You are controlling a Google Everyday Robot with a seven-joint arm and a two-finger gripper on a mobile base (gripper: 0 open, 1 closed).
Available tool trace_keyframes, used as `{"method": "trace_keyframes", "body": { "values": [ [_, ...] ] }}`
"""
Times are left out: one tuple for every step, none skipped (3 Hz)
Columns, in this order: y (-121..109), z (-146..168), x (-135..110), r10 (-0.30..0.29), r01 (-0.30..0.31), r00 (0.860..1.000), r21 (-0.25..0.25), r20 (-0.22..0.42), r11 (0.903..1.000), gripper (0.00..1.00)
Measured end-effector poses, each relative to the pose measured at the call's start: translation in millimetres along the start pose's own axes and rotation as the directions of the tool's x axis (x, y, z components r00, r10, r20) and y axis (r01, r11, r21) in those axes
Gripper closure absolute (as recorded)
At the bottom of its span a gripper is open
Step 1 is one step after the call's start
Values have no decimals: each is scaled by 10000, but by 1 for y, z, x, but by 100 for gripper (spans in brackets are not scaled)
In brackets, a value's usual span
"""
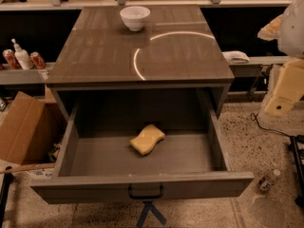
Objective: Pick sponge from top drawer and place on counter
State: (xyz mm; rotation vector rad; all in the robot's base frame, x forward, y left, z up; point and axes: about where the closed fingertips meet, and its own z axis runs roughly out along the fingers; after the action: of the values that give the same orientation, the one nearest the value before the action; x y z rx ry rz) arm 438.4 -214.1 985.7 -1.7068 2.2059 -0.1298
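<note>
The pale-yellow sponge (147, 139) lies flat on the floor of the open top drawer (95, 186), near the middle and towards its back. The drawer is pulled far out; its black handle (145, 193) sits at the centre of the front panel. The glossy grey-brown counter (104, 51) is above it, reflecting a bright light arc. Only cream and white arm parts (286, 87) show at the right edge, beside the cabinet and above the floor. The gripper itself is out of view.
A white bowl (135, 17) stands at the back of the counter. A white folded cloth (236, 57) lies on a shelf to the right. A cardboard box (23, 127) sits left of the drawer. Cans and a pump bottle (21, 56) stand at far left. A small bottle (269, 179) lies on the floor at right.
</note>
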Motion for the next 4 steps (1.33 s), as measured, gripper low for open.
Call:
{"method": "trace_keyframes", "body": {
  "values": [
    [0, 0, 0, 0, 0, 10000, -3, 5, 10000, 0],
    [-1, 10, -2, -34, 47, 9991, -307, 430, 9995, 0],
    [6, 55, -14, -226, 384, 9869, -967, 1595, 9946, 0],
    [17, 108, -44, -506, 929, 9555, -1337, 2906, 9867, 0]
  ]
}}
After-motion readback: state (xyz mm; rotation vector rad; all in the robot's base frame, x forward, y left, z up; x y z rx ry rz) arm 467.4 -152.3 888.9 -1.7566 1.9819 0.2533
